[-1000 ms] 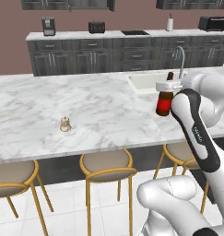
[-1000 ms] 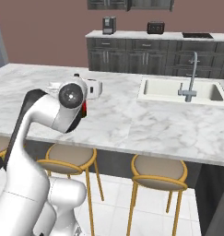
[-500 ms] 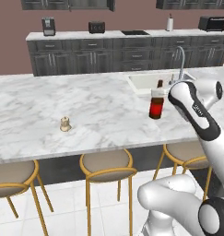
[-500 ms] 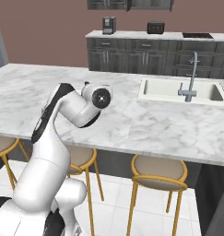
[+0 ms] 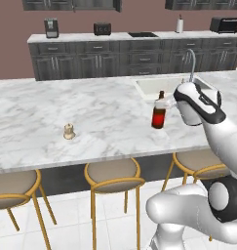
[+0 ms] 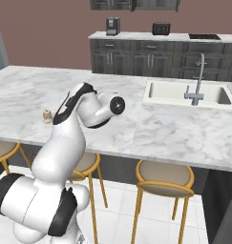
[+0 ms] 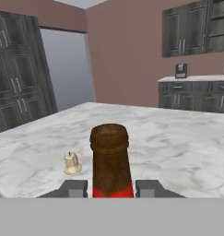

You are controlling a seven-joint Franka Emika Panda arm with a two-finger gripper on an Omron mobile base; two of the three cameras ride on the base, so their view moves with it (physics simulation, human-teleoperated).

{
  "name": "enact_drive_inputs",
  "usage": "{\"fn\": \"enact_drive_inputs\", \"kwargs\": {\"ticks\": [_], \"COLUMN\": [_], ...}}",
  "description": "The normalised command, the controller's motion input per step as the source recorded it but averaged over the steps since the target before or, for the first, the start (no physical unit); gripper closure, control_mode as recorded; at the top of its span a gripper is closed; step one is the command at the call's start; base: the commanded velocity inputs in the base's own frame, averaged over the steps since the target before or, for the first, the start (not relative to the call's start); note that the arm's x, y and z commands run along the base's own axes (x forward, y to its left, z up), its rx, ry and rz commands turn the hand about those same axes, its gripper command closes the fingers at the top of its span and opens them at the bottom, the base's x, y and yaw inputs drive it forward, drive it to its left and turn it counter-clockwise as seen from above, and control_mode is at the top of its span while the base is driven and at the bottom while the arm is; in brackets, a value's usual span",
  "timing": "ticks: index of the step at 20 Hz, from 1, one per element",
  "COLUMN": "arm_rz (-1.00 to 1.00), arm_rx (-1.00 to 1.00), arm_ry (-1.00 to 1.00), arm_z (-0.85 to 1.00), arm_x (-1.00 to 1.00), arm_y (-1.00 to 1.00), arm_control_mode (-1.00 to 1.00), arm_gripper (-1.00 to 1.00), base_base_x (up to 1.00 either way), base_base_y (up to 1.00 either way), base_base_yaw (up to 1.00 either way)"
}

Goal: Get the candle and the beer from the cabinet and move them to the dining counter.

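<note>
The small stubby cream-coloured candle (image 5: 68, 131) already stands on the big white grey-veined marble dining counter (image 5: 51, 105), near its front edge and toward the left end, so that half of the job looks finished. The slim dark brown glass beer bottle with the red label (image 5: 159, 112) is upright over the same marble top, just in front of the sunken sink (image 5: 161, 86) and well apart from the candle. The robot's two-finger gripper (image 7: 112, 188) is clamped on the bottle at its shoulder, one dark finger on each side of the red label, with the brown cap rising between them in the hand view. From the left base view the bottle's bottom seems to be at or just above the marble; I cannot tell whether it is resting there.

As I judge it, both things are out of the dark grey wall cabinet (image 5: 71, 4) and at the counter. What is left is small: set the bottle down firmly, let go, and draw the arm back without tipping it.
</note>
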Motion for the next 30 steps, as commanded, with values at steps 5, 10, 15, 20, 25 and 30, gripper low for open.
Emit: {"fn": "enact_drive_inputs", "kwargs": {"ticks": [5,10,15,20,25,30], "arm_rz": [0.08,0.07,0.08,0.03,0.02,0.00], "arm_rx": [0.00,0.00,0.00,0.00,0.00,0.00], "arm_ry": [0.04,0.03,0.00,0.00,0.00,0.00], "arm_z": [-0.20,-0.19,-0.29,-0.43,-0.38,-0.14], "arm_x": [0.42,0.41,0.34,0.22,0.13,0.19], "arm_y": [0.00,0.00,0.00,0.00,0.00,0.00], "arm_control_mode": [-1.00,-1.00,-1.00,-1.00,-1.00,-1.00], "arm_gripper": [1.00,1.00,1.00,1.00,1.00,1.00], "base_base_x": [0.00,0.00,0.00,0.00,0.00,0.00], "base_base_y": [0.00,0.00,0.00,0.00,0.00,0.00], "base_base_yaw": [0.00,0.00,0.00,0.00,0.00,0.00]}}
